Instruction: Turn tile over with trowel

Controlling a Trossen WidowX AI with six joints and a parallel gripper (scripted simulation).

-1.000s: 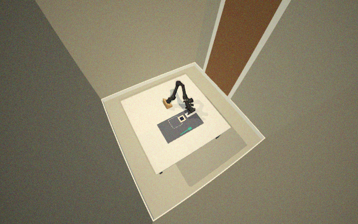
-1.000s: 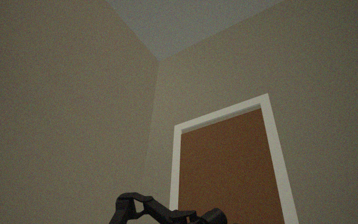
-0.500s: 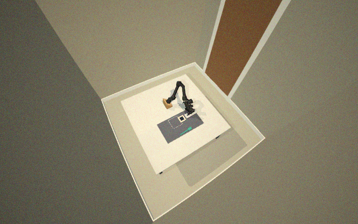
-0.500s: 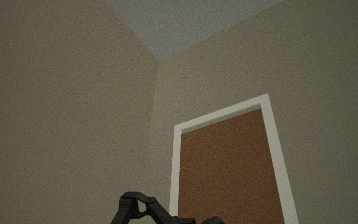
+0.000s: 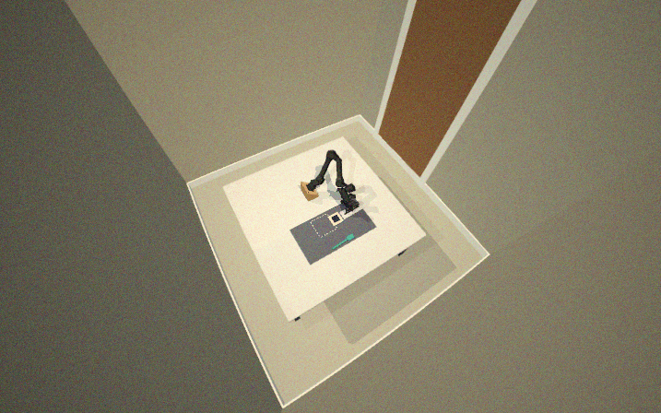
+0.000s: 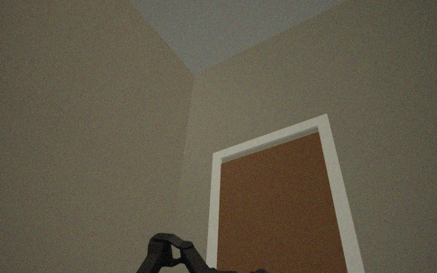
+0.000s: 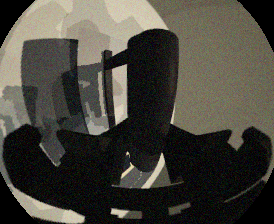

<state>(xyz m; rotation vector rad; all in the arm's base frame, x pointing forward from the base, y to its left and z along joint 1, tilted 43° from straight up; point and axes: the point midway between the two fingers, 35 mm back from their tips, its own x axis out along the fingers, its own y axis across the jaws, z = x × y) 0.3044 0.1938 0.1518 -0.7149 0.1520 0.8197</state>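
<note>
The tile (image 5: 336, 218) is a small cream square with a dark square mark facing up. It lies on the dark grey mat (image 5: 306, 248), at the right side of the dashed outline (image 5: 315, 231) and seemingly overlapping its edge. My gripper (image 5: 349, 207) is shut on the trowel's handle, just behind and to the right of the tile. The trowel (image 7: 153, 80) shows as a thick dark handle in the wrist view. A pale part, seemingly its blade, points towards the tile; whether it touches the tile is too small to tell.
A teal tool (image 5: 344, 241) lies near the mat's front edge. The arm's tan base block (image 5: 308, 191) stands on the white table (image 5: 265, 241) behind the mat. In the exterior view, only the upper arm (image 6: 160, 249) shows, beside a brown door (image 6: 274, 210).
</note>
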